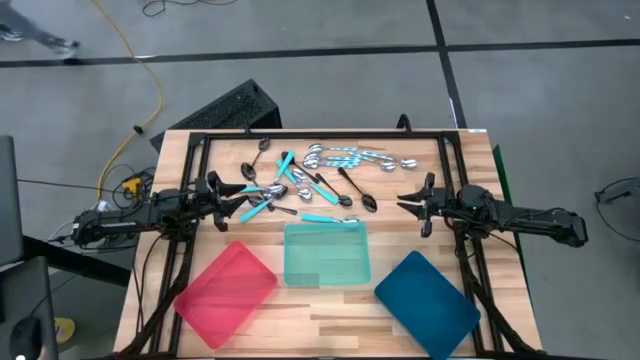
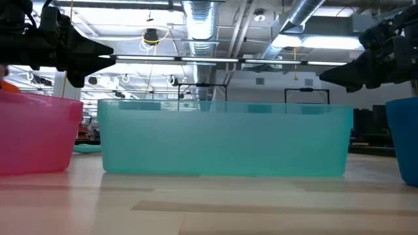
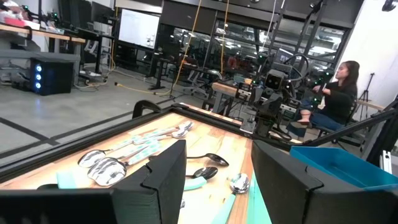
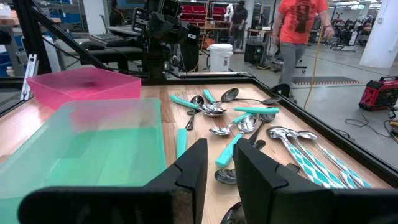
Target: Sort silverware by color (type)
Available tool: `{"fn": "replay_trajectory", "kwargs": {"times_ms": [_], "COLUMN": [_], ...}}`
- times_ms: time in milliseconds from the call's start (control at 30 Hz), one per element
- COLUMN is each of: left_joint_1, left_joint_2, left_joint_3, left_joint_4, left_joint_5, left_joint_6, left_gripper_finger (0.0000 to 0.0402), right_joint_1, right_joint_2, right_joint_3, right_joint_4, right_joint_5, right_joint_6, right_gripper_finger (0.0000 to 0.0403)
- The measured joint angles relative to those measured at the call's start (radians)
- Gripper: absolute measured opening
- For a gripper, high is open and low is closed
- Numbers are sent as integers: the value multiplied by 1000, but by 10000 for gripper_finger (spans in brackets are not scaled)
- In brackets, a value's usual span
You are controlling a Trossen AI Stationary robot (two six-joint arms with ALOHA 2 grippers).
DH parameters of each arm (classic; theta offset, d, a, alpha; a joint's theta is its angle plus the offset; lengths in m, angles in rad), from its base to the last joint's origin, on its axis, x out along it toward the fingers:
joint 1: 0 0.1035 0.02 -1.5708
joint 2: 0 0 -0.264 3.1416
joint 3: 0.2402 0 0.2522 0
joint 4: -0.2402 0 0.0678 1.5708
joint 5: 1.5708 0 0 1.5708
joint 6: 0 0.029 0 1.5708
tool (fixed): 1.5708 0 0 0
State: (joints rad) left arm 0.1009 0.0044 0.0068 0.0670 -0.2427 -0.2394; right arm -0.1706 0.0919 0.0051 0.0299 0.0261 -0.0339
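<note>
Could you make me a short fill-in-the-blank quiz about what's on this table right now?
1. Three trays sit along the near edge: red tray, teal tray, and a ____ one at the right.
2. All the spoons lie on the bare ____, none in a tray.
3. The left gripper and right gripper both hold ____.

Missing words: blue; table; nothing

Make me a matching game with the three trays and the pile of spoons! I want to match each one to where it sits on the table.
Things:
1. red tray
2. teal tray
3. blue tray
4. spoons

Places:
A. near edge, on the right arm's side
B. far half of the table, between the two arms
C. near edge, on the left arm's side
D. middle, between the other two trays

Pairs: 1-C, 2-D, 3-A, 4-B
</note>
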Motion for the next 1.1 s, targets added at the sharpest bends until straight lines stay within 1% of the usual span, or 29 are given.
{"fn": "replay_trajectory", "kwargs": {"times_ms": [167, 233, 367, 467, 600, 933, 1100], "left_joint_1": [0, 0, 0, 0, 0, 0, 0], "left_joint_2": [0, 0, 0, 0, 0, 0, 0], "left_joint_3": [0, 0, 0, 0, 0, 0, 0], "left_joint_4": [0, 0, 3, 3, 4, 7, 7], "left_joint_5": [0, -14, -42, -42, -42, -53, -54], "left_joint_6": [2, 64, 249, 300, 292, 173, 166], "left_gripper_finger": [167, 167, 167, 167, 167, 167, 167], "right_joint_1": [0, 0, 0, 0, 0, 0, 0], "right_joint_2": [0, 0, 0, 0, 0, 0, 0], "right_joint_3": [0, 0, 0, 0, 0, 0, 0], "right_joint_4": [0, 0, 0, 0, 0, 0, 0], "right_joint_5": [0, 0, 0, 0, 0, 0, 0], "right_joint_6": [0, 0, 0, 0, 0, 0, 0], "right_gripper_finger": [103, 103, 103, 103, 103, 103, 103]}}
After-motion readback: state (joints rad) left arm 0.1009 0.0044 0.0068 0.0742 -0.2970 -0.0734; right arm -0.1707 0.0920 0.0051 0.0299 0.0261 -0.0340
